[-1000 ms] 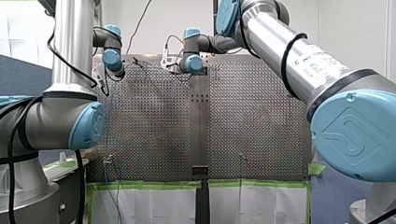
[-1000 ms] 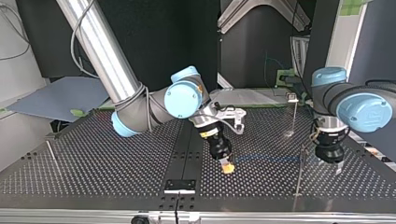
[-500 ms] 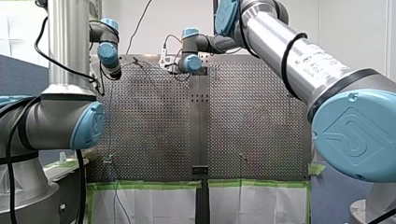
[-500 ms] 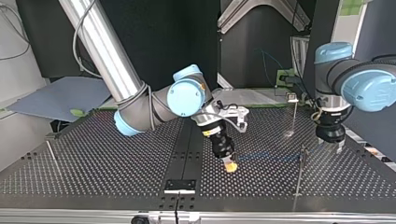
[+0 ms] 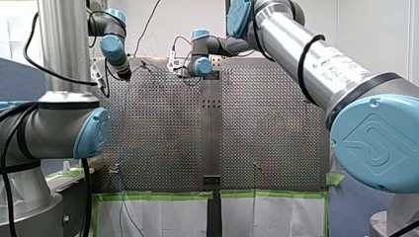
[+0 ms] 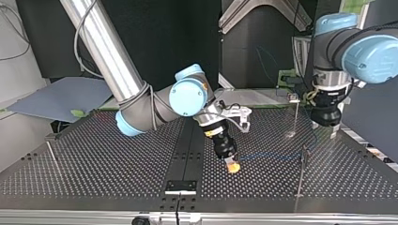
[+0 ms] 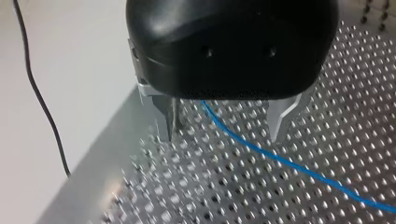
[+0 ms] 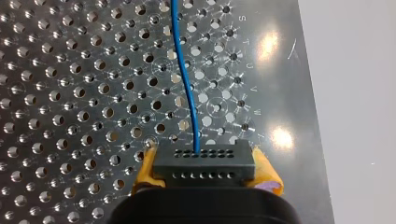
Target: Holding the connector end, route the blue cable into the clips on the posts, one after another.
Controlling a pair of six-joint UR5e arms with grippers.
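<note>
Spanning the workspace, the perforated table (image 6: 94, 173) lies under both arms. The right gripper (image 6: 232, 167) hangs low near the table's middle, its yellow pads (image 8: 266, 173) clamped on the black connector (image 8: 204, 163). The left gripper (image 7: 224, 128) hovers near a thin post (image 6: 300, 176), its metal fingers (image 7: 282, 116) spread apart. The blue cable (image 8: 187, 93) runs from the connector toward that post, then between the left fingers, touching neither.

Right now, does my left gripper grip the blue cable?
No, my left gripper is open; the blue cable passes between its fingers.
</note>
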